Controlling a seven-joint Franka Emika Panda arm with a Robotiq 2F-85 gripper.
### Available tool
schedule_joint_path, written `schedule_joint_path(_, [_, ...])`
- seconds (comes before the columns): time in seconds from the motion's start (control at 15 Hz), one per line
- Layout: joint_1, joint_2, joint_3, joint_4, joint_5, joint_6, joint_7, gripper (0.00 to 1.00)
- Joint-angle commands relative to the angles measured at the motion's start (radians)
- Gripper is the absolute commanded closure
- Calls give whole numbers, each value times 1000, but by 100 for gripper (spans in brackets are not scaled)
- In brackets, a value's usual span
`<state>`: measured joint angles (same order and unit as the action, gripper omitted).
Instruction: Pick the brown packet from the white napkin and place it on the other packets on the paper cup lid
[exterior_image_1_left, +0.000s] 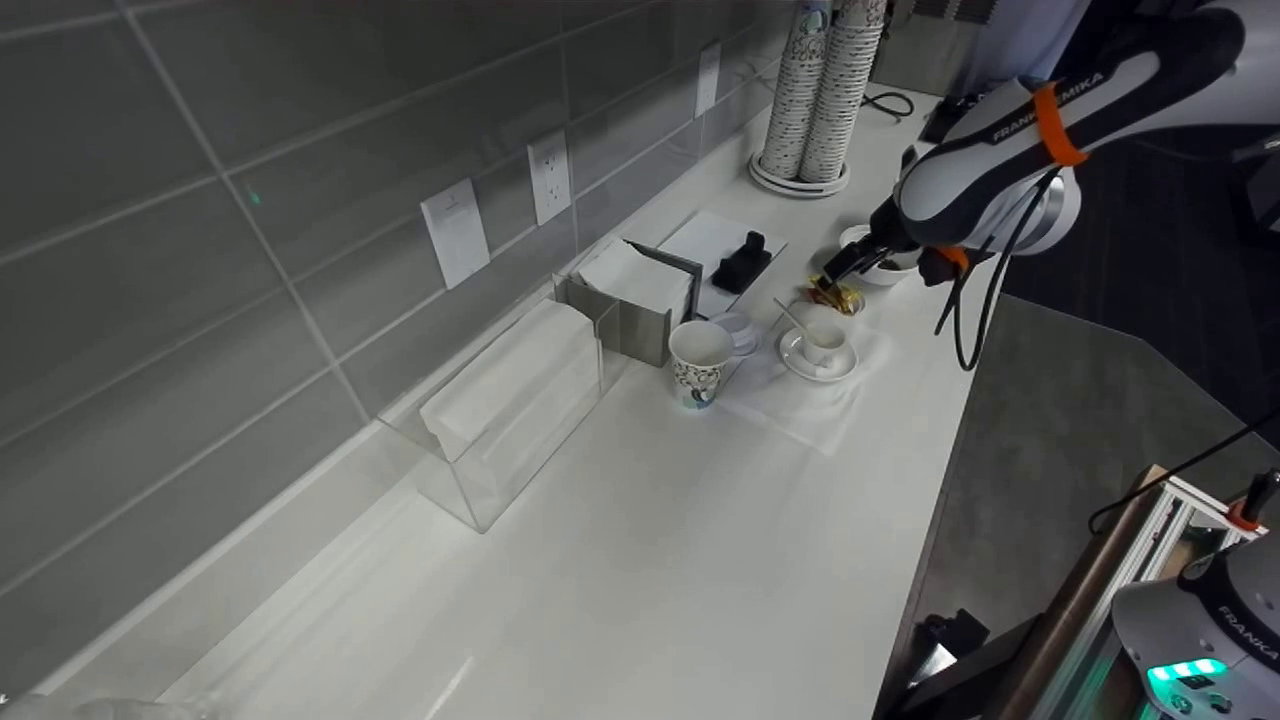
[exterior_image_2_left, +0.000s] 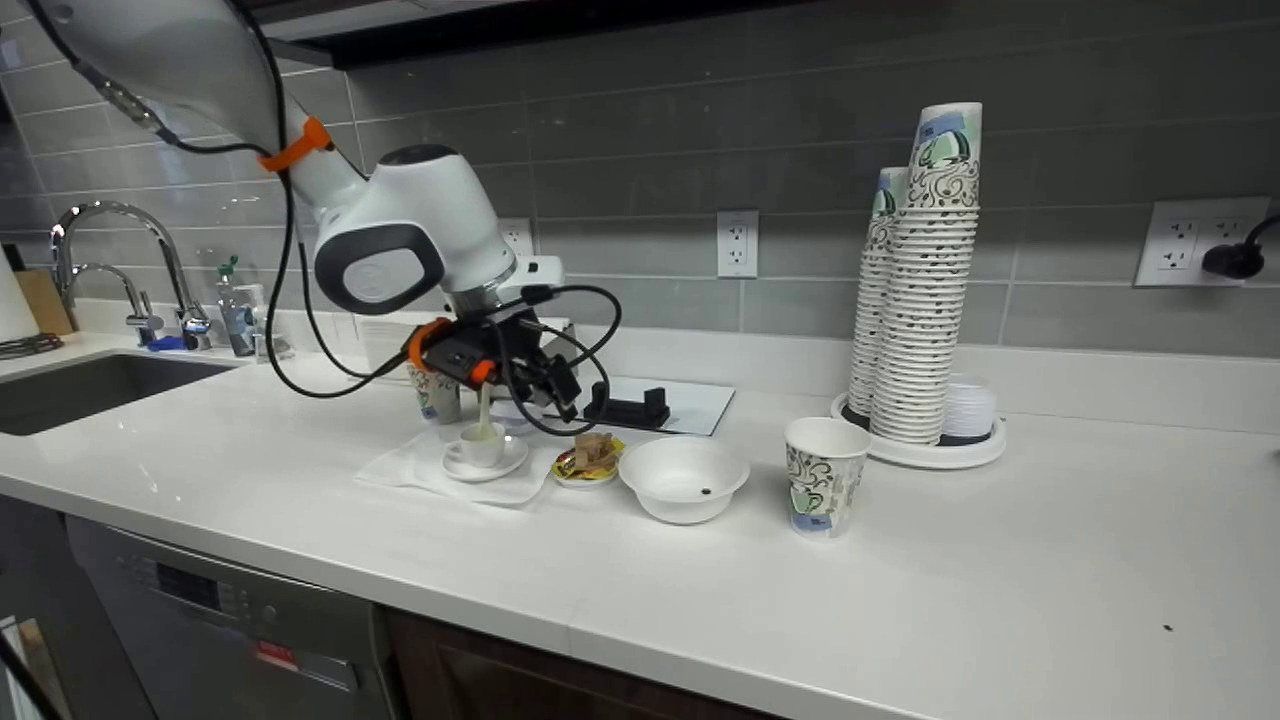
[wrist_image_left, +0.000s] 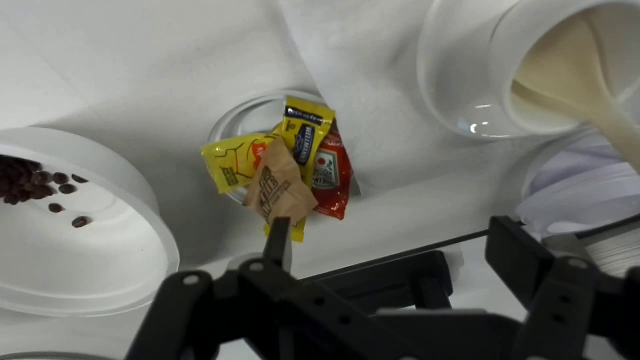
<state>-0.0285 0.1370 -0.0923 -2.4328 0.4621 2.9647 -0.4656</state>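
The brown packet (wrist_image_left: 280, 182) lies on top of the other packets, which are yellow (wrist_image_left: 230, 162) and red (wrist_image_left: 332, 175) sachets. The pile rests on the white paper cup lid (wrist_image_left: 257, 117), whose rim shows at the upper left. In an exterior view the brown packet (exterior_image_2_left: 597, 452) sits on the pile above the lid (exterior_image_2_left: 585, 483). The white napkin (wrist_image_left: 370, 75) lies beside the lid, under the saucer; no packet shows on its visible part. My gripper (wrist_image_left: 387, 235) is open and empty. One fingertip overlaps the brown packet's lower edge in the wrist view; I cannot tell if they touch.
A white bowl (wrist_image_left: 115, 240) with dark beans stands close beside the lid. A small cup (exterior_image_2_left: 482, 445) with a spoon sits on a saucer on the napkin. A black holder (exterior_image_1_left: 742, 263) lies behind. A paper cup (exterior_image_2_left: 825, 475) and tall cup stacks (exterior_image_2_left: 930, 320) stand further along.
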Motion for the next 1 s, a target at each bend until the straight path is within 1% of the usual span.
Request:
schedule_joint_path(0.0, [10,-98,-82,-48,-173,-87,89,0])
schedule_joint_path(0.07, [-46,-122,-47,-47,-239,-126,109,0])
schedule_joint_path(0.13, [-17,-157,-85,-49,-235,-195,75,0])
schedule_joint_path(0.2, [-62,-188,-56,-58,-285,-230,95,0])
schedule_joint_path(0.27, [-66,-216,-60,-65,-295,-261,80,0])
schedule_joint_path(0.4, [-66,-303,-61,-89,-271,-339,36,0])
schedule_joint_path(0.53, [-61,-386,-70,-106,-265,-425,64,0])
schedule_joint_path(0.67, [-60,-451,-76,-120,-267,-445,97,0])
schedule_joint_path(0.73, [-65,-481,-76,-130,-276,-423,130,0])
schedule_joint_path(0.8, [-71,-511,-78,-139,-290,-430,148,0])
schedule_joint_path(0.93, [-76,-565,-87,-158,-295,-410,159,0])
